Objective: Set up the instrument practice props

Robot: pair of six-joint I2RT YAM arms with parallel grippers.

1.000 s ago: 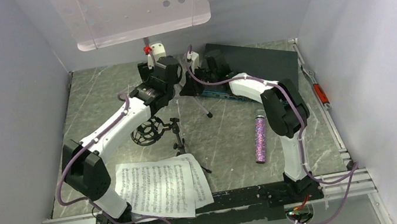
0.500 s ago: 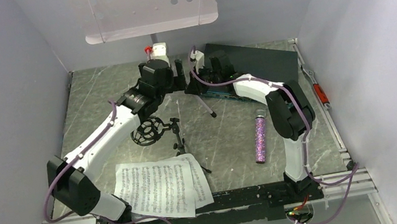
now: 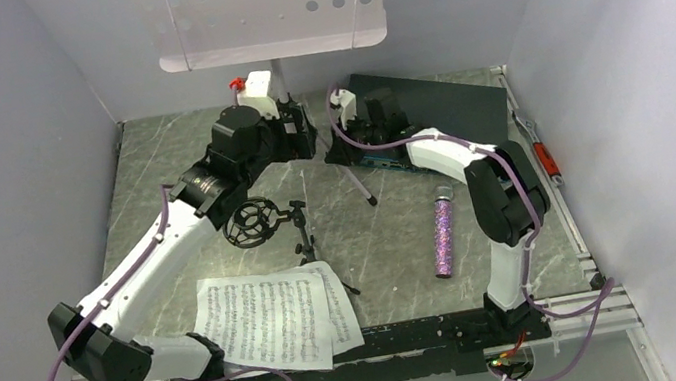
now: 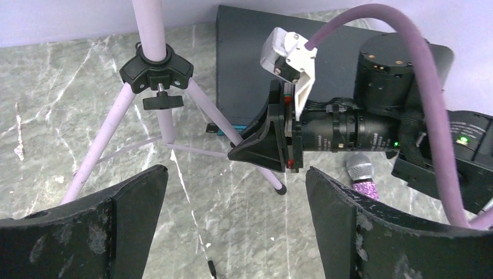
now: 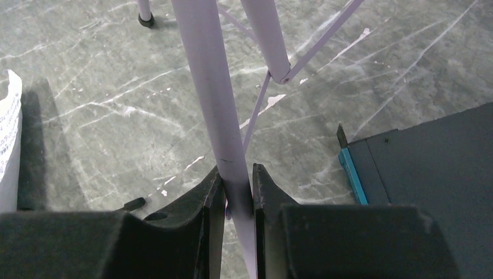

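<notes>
The pale lilac music stand stands at the back, its perforated desk (image 3: 266, 9) high above its tripod hub (image 4: 156, 67). My right gripper (image 5: 237, 192) is shut on one lilac tripod leg (image 5: 212, 99); it also shows in the top view (image 3: 339, 145). My left gripper (image 4: 235, 232) is open and empty, just left of the stand's legs (image 3: 304, 140). The glittery purple microphone (image 3: 443, 233) lies on the right. The small black tripod with ring mount (image 3: 258, 221) stands in the middle. Two sheet-music pages (image 3: 267, 320) lie at the front.
A flat dark box (image 3: 447, 103) with a blue edge (image 5: 350, 168) lies at the back right, right behind my right gripper. Grey walls close in the left, back and right. The marble tabletop (image 3: 391, 233) shows between tripod and microphone.
The stand's desk has shifted to the right and slightly up. My left arm has swung out and raised its gripper. My right gripper has kept hold of the leg.
</notes>
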